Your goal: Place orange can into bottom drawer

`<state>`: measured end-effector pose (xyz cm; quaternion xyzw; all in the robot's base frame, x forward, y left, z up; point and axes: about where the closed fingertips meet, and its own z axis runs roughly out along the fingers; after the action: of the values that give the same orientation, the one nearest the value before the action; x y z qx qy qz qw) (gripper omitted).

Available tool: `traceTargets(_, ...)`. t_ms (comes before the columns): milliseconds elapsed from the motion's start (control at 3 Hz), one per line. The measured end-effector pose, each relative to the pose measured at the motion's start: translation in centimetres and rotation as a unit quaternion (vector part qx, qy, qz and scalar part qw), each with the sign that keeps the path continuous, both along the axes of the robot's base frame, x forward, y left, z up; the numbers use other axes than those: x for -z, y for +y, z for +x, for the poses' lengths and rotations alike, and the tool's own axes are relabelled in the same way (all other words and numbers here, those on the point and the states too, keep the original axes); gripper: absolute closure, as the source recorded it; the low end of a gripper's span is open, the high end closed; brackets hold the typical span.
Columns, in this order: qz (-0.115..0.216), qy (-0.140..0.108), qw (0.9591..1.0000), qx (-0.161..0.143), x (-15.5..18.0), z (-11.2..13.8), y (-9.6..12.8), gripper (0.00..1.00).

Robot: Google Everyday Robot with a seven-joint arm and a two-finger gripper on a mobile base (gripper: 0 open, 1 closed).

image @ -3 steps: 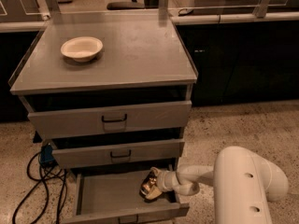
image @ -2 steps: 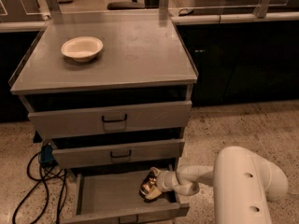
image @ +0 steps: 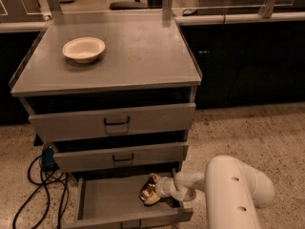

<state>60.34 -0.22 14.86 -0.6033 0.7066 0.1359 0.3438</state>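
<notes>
The gripper point(image: 149, 190) was down inside the bottom drawer point(image: 105, 197), toward its right-hand side, and it was closed around the orange can point(image: 145, 193). One pale finger point(image: 153, 178) showed above the can and another below it, so the can lay on a slant between them, not upright. That tilt seemed to follow from the wrist reaching in sideways from the right, low enough to pass under the drawer above.

It was hard to tell in the dim drawer whether the can rested on the tray floor or hung just above it. Either way the can was already within the drawer's walls, so the carrying looked done and the release looked like the step in hand. Let go on a slant, a round can could roll toward the open left part of the tray.

The arm point(image: 236, 194) came in from the lower right, its thick white link standing beside the cabinet's front corner. The bottom drawer was pulled well out, which gave the wrist room. The middle drawer point(image: 121, 156) and the top drawer point(image: 114, 122) stood only slightly out, leaving the way clear.

On the cabinet top point(image: 143, 56) a white bowl point(image: 84, 49) sat near the left rear, well apart from the work. Dark cables point(image: 38, 187) lay on the speckled floor point(image: 248, 128) to the cabinet's left.
</notes>
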Motion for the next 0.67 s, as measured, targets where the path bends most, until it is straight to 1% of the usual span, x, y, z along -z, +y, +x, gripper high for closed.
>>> traceTargets(333, 0.006, 0.008, 0.9999, 0.006, 1.96, 0.17, -0.10, 1.00)
traceTargets(667, 0.007, 0.007, 0.9999, 0.008, 2.07, 0.33, -0.15, 0.82)
